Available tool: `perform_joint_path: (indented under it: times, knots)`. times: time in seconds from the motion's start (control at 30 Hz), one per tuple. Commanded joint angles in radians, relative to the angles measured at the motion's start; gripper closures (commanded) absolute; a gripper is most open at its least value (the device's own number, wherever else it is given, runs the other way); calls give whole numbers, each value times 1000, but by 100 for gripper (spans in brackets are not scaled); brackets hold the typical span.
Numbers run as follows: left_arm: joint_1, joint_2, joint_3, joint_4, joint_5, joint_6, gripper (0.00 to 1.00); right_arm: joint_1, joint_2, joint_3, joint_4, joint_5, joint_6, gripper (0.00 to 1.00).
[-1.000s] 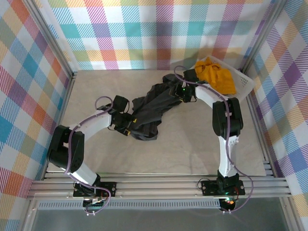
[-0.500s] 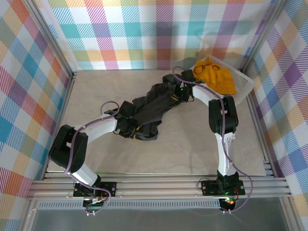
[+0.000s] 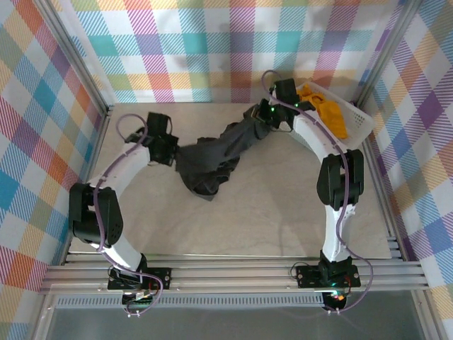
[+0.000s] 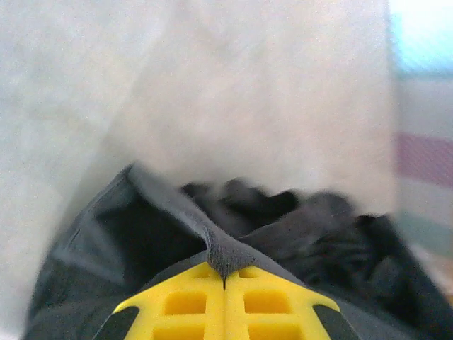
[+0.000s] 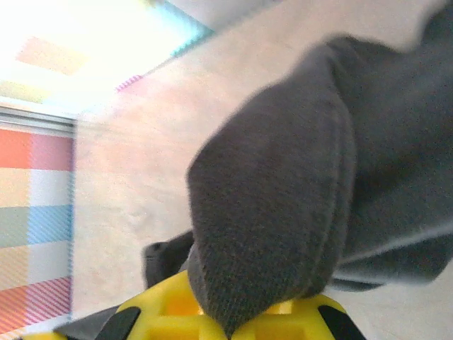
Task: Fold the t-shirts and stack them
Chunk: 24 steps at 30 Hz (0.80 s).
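A dark charcoal t-shirt (image 3: 212, 159) hangs stretched between my two grippers over the middle of the table, its bulk sagging toward the near side. My left gripper (image 3: 174, 152) is shut on its left end; in the left wrist view a pinch of the charcoal t-shirt (image 4: 226, 255) sticks up between the closed yellow fingers (image 4: 184, 304). My right gripper (image 3: 263, 119) is shut on the right end, and the charcoal fabric (image 5: 283, 234) drapes over its yellow fingers (image 5: 170, 312). A mustard yellow t-shirt (image 3: 322, 110) lies crumpled in the white basket (image 3: 362, 122).
The white lattice basket stands in the far right corner against the checked walls. Bare beige tabletop (image 3: 283, 212) spreads in front of the hanging shirt. An aluminium rail (image 3: 226, 273) runs along the near edge by the arm bases.
Both grippers have closed on the charcoal t-shirt and moved apart and toward the far side, lifting it and pulling it out from a crumpled heap into a stretched band.
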<state>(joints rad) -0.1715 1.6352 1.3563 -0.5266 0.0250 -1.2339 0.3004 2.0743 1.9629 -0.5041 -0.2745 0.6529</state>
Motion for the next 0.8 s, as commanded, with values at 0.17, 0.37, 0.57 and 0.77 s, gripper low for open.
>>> perform_joint_path:
  times: [0.17,0.37,0.57,0.77]
  knots:
    - [133,24,379,86,-1,85,100,-27,199,569,-27,-149,28,100]
    - [193,27,609,117,25,101,100,-61,211,743,45,-200,83,100]
    - [192,-71,642,46,-36,112,100,-48,17,512,36,-232,51,100]
    - [123,-321,243,-71,-163,40,100,69,-351,-250,213,-149,61,100]
